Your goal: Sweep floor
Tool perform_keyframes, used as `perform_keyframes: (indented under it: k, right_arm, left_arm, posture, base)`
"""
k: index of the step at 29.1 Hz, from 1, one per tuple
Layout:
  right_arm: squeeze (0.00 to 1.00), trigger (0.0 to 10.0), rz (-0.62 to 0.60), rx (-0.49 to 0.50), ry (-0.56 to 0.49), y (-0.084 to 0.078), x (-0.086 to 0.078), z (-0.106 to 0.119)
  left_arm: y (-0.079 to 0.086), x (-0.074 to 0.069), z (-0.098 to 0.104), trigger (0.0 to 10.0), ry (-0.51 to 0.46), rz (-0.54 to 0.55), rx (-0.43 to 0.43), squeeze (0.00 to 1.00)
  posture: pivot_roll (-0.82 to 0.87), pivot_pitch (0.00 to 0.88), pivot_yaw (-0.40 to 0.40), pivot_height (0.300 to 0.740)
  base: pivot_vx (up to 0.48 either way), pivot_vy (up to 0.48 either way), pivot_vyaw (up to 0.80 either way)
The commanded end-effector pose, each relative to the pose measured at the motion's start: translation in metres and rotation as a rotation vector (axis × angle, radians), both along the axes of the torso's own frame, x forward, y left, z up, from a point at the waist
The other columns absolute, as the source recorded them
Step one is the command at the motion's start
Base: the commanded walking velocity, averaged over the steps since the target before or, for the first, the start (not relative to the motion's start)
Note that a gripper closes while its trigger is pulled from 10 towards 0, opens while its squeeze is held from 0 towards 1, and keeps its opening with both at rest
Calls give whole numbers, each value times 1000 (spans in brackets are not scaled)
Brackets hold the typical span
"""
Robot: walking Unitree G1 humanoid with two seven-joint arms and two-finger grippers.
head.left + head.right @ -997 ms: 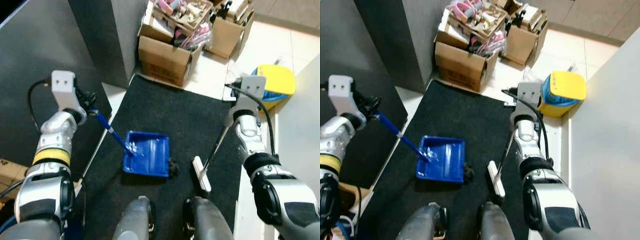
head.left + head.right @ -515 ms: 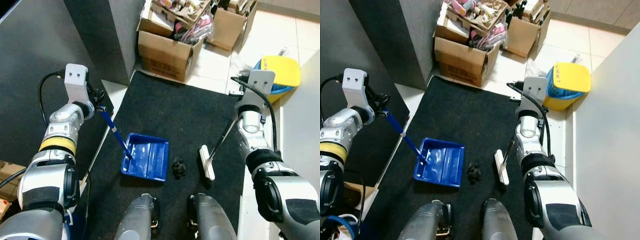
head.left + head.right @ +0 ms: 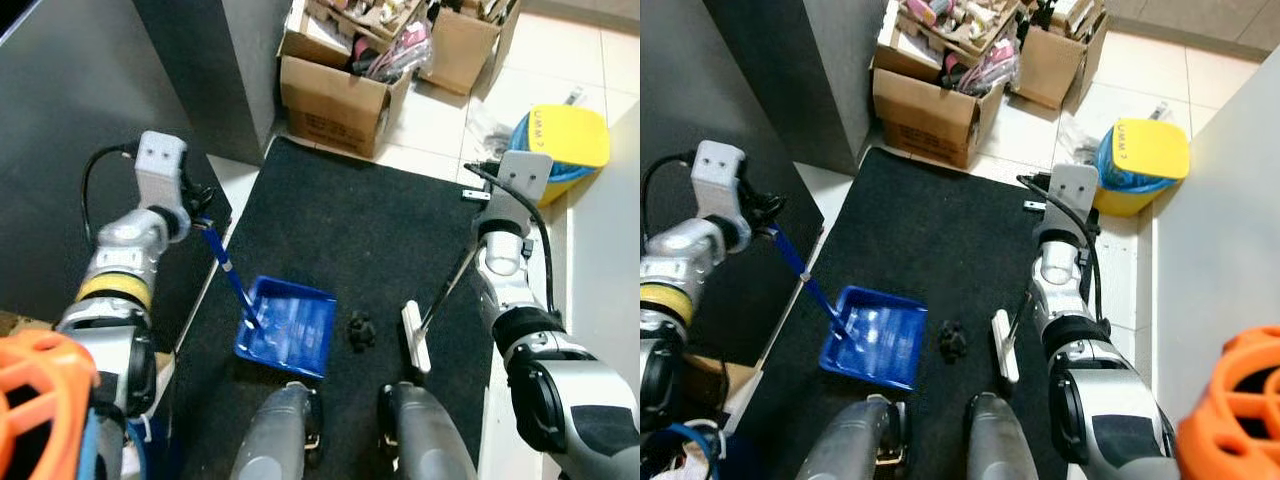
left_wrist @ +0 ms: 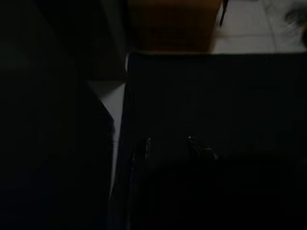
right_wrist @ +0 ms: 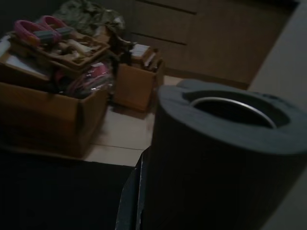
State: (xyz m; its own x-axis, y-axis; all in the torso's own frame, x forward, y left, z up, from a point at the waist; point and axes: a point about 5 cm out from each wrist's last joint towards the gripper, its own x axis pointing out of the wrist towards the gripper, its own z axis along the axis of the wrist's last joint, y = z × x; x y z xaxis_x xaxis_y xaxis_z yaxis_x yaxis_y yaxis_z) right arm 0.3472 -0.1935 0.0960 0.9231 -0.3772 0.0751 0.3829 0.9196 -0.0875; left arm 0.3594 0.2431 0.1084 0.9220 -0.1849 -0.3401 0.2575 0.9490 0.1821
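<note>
Both eye views look steeply down from the head at the black mat [image 3: 350,250] and share the blue dustpan [image 3: 290,325] and the cardboard boxes [image 3: 940,95]. Left wrist view is dark, facing across the mat toward a box. Right wrist view sits right up against a grey handle end [image 5: 220,158], boxes behind.

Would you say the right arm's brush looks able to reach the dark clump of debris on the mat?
Probably yes: the brush head lies just right of the debris clump, with bare black mat between them and the blue dustpan waiting beyond.
</note>
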Motion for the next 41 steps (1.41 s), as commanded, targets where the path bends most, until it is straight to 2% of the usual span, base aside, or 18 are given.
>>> perform_keyframes:
  k: [1,2,6,12,17,23,24,28,34,41]
  right_arm:
    - [0,10000,-41,-14,-39,-8,-2,4]
    - [0,10000,-54,-13,-45,-11,-3,5]
    - [0,10000,-51,-7,-45,-11,-4,4]
    - [0,10000,-44,14,-49,-7,-4,3]
    - [0,10000,-40,21,-57,-3,-3,5]
    - [0,10000,-42,23,-61,-4,-3,5]
    - [0,10000,-44,27,-56,-5,-4,4]
    - [0,10000,-41,30,-49,-4,-4,3]
    - [0,10000,-25,30,-45,-1,-3,3]
    - [0,10000,-33,33,-38,-5,-3,3]
  left_arm:
    - [-7,-3,-11,10000,42,-11,10,0]
    - [-12,-2,-13,10000,40,-5,-9,0]
    - [-15,0,-12,10000,11,19,-24,0]
    - [-19,4,-4,10000,-77,35,34,0]
    - [-30,9,9,10000,-161,-31,43,0]
    - [-30,10,20,10000,-216,-53,36,0]
    - [-31,9,20,10000,-230,-77,67,0]
    - [-32,9,21,10000,-244,-85,69,0]
    - [-47,10,16,10000,-265,-88,27,0]
    - [-62,10,9,10000,-233,-115,-14,0]
  posture:
    - [-8,187,3,740]
    - [-13,199,10,740]
    - [-16,204,12,740]
    - [-25,227,23,740]
    - [-26,230,36,740]
    - [-29,227,43,740]
    - [-22,221,40,740]
    - [-22,223,37,740]
    - [-41,225,29,740]
    - [-70,225,29,740]
  base:
    - [0,0,0]
    - [0,0,0]
    - [0,0,0]
    - [0,0,0]
    - [0,0,0]
    - [0,0,0]
    - [0,0,0]
    - [0,0,0]
    - [0,0,0]
    - [0,0,0]
